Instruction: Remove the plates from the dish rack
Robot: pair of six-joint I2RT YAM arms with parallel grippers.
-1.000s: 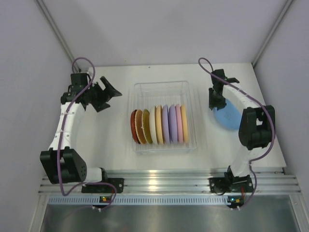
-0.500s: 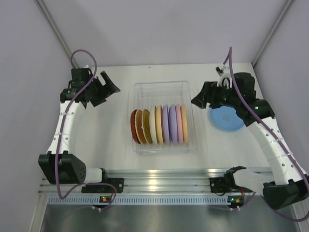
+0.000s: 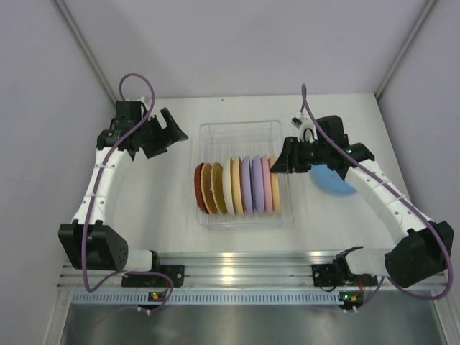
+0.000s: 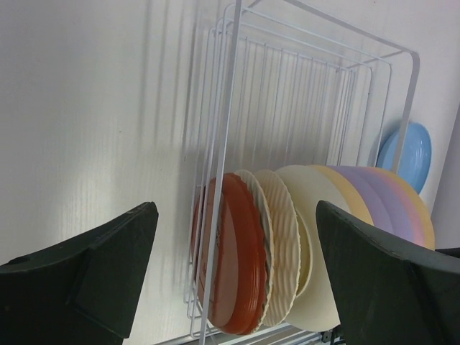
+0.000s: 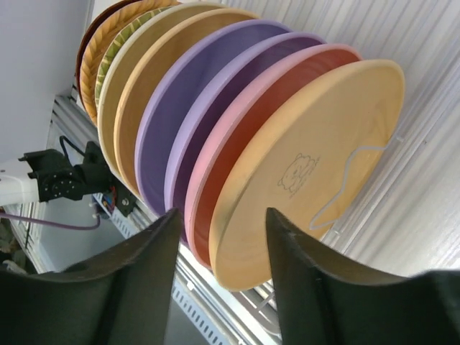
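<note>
Right gripper (image 3: 275, 165), jaws apart, beside rim of orange plate (image 5: 309, 158)

No legible text, one small bear-like stamp on the orange plate (image 5: 316, 136) just ahead of my right gripper (image 5: 221, 224), any lettering unreadable.

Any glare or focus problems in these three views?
Top view: glare strip on the rail; the clear rack barely stands out from the white table. Left wrist: left hand dark and soft, plates sharp. Right wrist: right hand blurred, plates sharp.
</note>
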